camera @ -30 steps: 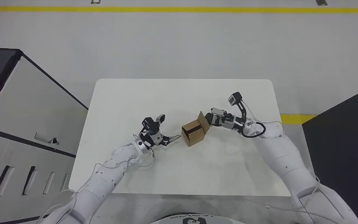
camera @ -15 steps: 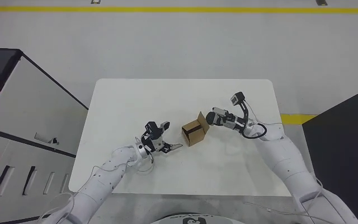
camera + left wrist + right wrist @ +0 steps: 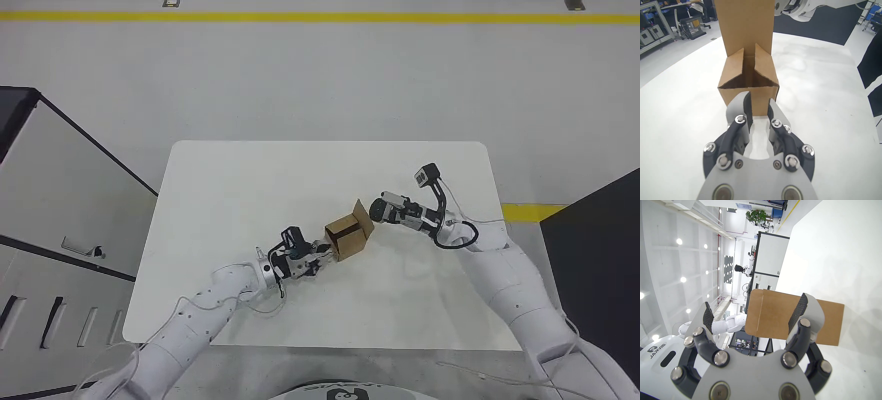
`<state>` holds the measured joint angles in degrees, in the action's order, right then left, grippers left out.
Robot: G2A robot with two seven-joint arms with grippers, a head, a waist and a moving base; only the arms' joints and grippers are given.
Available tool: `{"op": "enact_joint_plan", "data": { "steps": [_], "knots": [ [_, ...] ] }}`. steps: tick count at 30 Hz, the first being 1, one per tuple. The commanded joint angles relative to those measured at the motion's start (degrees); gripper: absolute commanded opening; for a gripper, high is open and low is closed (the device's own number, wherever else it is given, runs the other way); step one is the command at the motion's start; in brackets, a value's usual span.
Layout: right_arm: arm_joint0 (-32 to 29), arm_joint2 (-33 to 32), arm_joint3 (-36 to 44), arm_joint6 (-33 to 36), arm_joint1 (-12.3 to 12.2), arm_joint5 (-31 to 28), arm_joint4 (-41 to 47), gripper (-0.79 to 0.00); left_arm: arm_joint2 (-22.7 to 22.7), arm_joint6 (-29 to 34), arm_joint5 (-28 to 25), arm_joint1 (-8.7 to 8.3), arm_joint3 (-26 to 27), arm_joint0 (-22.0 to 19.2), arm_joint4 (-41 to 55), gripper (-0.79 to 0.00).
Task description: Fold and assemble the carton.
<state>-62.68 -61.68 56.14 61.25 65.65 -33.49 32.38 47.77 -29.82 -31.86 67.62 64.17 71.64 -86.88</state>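
A small brown carton (image 3: 348,237) stands open-topped near the middle of the white table (image 3: 250,190). In the left wrist view the carton (image 3: 763,73) has two side flaps folded inward and one tall flap (image 3: 747,28) upright on its far side. My left gripper (image 3: 318,250) is low against the carton's near wall, its fingers (image 3: 745,106) open by a narrow gap with nothing between them. My right gripper (image 3: 375,212) is at the carton's far side, open wide, with the upright flap (image 3: 772,317) just beyond its fingertips (image 3: 800,311).
A grey cabinet (image 3: 50,180) stands off the table's left edge and a dark panel (image 3: 600,250) off its right. Bare table surface lies all around the carton.
My left gripper has moved right across the table up to the carton's near wall, and its fingers have narrowed. The right gripper has stayed by the upright flap.
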Motion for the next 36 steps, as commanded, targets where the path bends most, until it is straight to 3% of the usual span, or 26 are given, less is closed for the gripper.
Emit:
{"op": "enact_joint_plan", "data": {
  "steps": [1,9,29,36],
  "knots": [
    [0.00,0.00,0.00,0.00,0.00,0.00,0.00,0.000,-0.48,0.04,1.06,0.36,-0.93,-0.51,0.32,-0.785],
    [0.00,0.00,0.00,0.00,0.00,0.00,0.00,0.000,-0.50,0.97,2.85,0.62,-0.96,-0.44,0.90,-0.785],
    [-0.88,-2.05,5.74,-5.91,-1.05,2.61,-10.29,0.000,0.61,0.82,3.50,0.60,-1.48,-0.69,1.53,-0.785],
    [3.49,-1.58,7.61,0.12,-1.73,5.60,-18.57,0.000,0.61,0.82,3.50,0.60,-1.48,-0.69,1.53,-0.785]
  ]
}}
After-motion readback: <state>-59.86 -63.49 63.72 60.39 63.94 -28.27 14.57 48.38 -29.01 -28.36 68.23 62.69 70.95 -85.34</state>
